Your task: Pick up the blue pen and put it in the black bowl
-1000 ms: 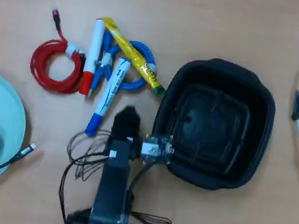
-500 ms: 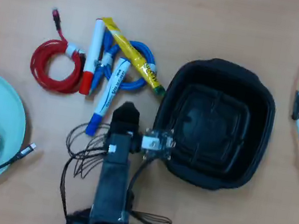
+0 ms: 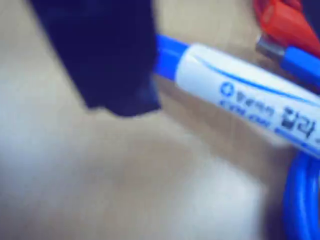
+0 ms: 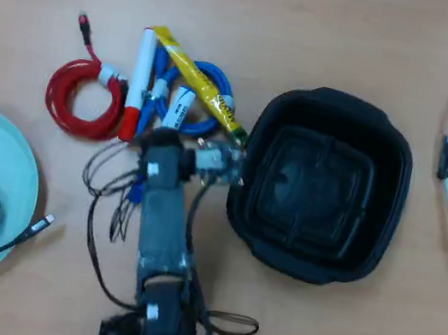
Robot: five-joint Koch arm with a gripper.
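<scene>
**A:** The pincer [image 4: 161,146] sat right over the lower half of the blue pen [image 4: 178,110], arm reaching up the overhead view from the near edge of the desk [image 4: 335,31]. Was it gripping?

**B:** I couldn't tell. In the wrist view only one dark finger [image 3: 107,55] showed, blurred, hanging just in front of the pen's blue cap end [image 3: 167,54]; the other one was out of sight. Spread or pinched, no call.

**A:** And the pen itself?

**B:** It lay flat on the desk, white barrel and blue lettering plain to see, in the clutter toward the far left: blue cable [image 4: 210,100] beside it, a yellow pen [image 4: 199,85] crossing above, the red-capped marker [image 4: 139,83] and the red cable coil [image 4: 80,99] further left.

**A:** The black bowl [image 4: 320,189]?

**B:** Empty, just right of the arm, mid-desk.

**A:** So, progress?

**B:** By my read, early. The approach looked nearly done; grasp, lift, carry right and drop were all left.
</scene>
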